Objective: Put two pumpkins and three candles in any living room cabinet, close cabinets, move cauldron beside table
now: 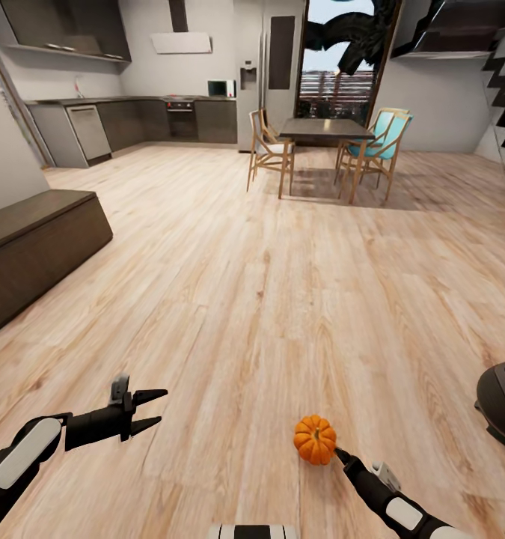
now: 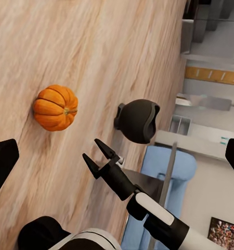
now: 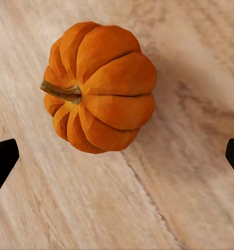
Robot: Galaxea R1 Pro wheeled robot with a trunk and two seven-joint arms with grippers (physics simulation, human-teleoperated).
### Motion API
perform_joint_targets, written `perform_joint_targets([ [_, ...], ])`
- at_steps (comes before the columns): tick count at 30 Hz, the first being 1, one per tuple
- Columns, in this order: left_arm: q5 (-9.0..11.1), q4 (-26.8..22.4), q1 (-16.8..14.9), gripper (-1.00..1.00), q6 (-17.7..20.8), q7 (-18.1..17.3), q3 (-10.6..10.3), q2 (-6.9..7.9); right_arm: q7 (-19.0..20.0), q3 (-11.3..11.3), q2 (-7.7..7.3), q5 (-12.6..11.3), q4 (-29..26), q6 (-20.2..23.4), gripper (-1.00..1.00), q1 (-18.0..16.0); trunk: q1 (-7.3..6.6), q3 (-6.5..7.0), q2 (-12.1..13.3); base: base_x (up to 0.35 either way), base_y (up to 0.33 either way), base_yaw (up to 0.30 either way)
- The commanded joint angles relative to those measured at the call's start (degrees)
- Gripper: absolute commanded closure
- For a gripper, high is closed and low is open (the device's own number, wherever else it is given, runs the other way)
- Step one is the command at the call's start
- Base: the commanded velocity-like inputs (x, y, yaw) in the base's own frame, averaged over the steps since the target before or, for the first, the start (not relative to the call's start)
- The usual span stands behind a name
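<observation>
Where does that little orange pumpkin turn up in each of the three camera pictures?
Head view: pumpkin low, right of centre, at the right pincer's tip.
Left wrist view: pumpkin on the wood floor, beside the black cauldron.
Right wrist view: pumpkin large, centre.
Shared landmark: the floor planks.

Two black arms with white shell panels; left gripper [image 1: 149, 409] and right gripper [image 2: 99, 157]: black, tapered pointed fingers; small grey bracket at each wrist.
</observation>
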Motion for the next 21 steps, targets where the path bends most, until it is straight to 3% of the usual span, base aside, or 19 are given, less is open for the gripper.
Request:
perform_joint_targets([
  [1, -0.2, 0.0, -0.1, -1.00, 0.0, -0.4, -0.1, 0.05, 0.2, 0.4, -0.02, -0.6, 0.0, 0.1, -1.00, 0.0, 0.01, -0.03, 0.0, 0.130, 0.000, -0.057],
  [21, -0.2, 0.0, 0.0, -1.00, 0.0, -0.4, -0.1, 0.05, 0.1, 0.4, 0.01, -0.5, 0.0, 0.2, -1.00, 0.0, 0.01, 0.02, 0.0, 0.087, -0.012, -0.007],
])
